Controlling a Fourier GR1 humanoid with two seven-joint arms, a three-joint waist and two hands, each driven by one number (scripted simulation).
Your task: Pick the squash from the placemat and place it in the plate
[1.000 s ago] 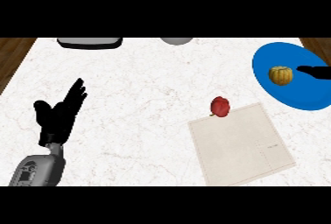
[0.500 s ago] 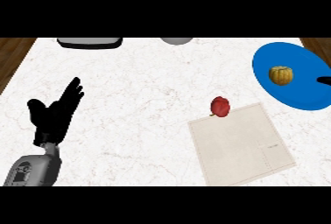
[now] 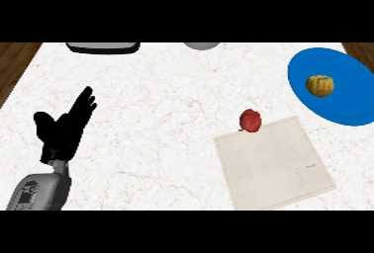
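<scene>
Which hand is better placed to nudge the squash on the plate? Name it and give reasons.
Right, probably. The squash lies on the blue plate at the far right, the right hand's side, though that hand is out of view. The left hand rests open at the far left.

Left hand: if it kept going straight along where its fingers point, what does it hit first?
The left hand points up and slightly right across bare counter. The first thing near that line looks like the dark tray-like object at the far edge, though height above the counter is unclear.
</scene>
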